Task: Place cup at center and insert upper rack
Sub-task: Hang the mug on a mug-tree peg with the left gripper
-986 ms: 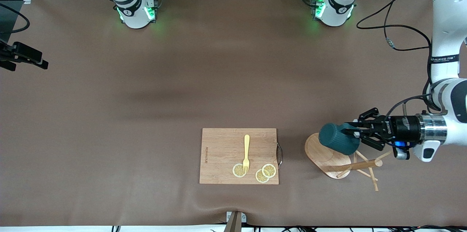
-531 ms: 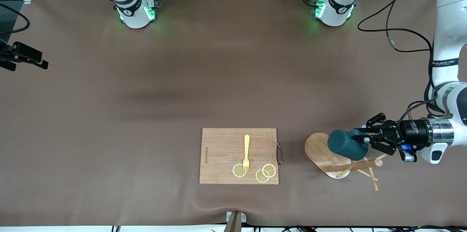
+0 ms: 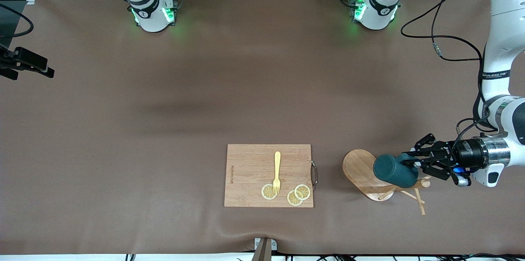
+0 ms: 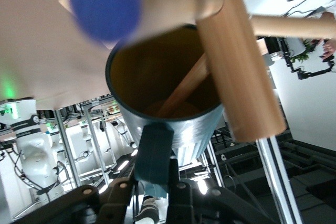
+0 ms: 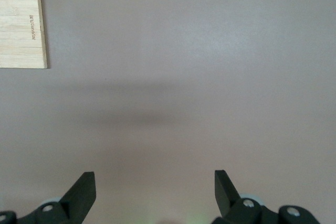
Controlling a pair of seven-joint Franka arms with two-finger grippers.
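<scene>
The ribbed teal cup was held on its side by the left gripper, fingers pinched on its handle, over the upright pale wooden upper rack; a peg apparently sat inside its tan mouth. The right gripper waited over bare brown bench, fingers spread wide.

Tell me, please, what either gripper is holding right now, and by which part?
The left gripper holds the cup by its handle; the right gripper holds nothing.
</scene>
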